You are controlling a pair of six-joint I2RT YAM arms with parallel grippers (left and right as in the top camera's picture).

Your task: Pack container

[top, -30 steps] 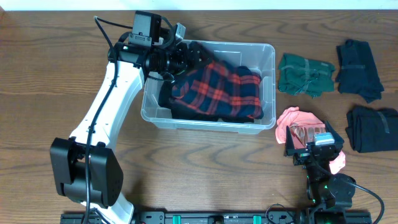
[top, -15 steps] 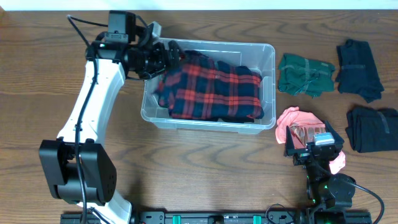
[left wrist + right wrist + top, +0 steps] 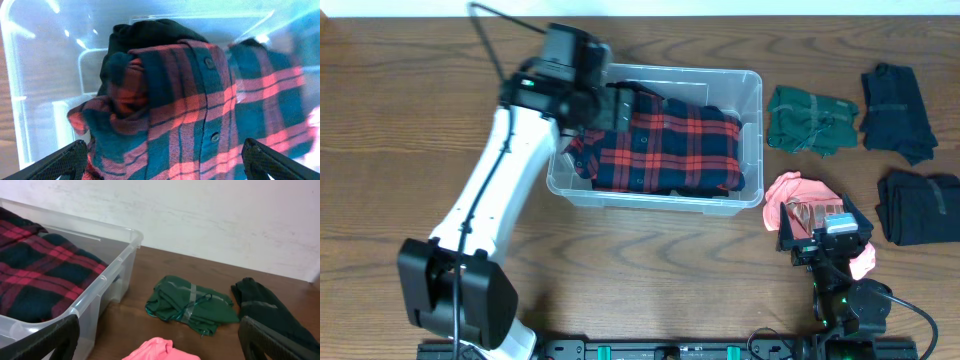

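The container is a clear plastic bin at the table's middle. A red and dark plaid shirt fills it, lying over a dark garment. My left gripper hovers open over the shirt's left end. In the left wrist view its fingertips stand wide apart above the plaid shirt, with nothing between them. My right gripper is held open well above the table at the front right, over a pink cloth. In the right wrist view the pink cloth lies below the right gripper.
To the right of the bin lie a crumpled green garment, a dark navy garment and a black folded garment. The right wrist view shows the bin's corner and the green garment.
My left gripper drew back to the bin's left rim, then came back over the shirt's left end. The shirt's left part shifted slightly. The right arm stayed still.
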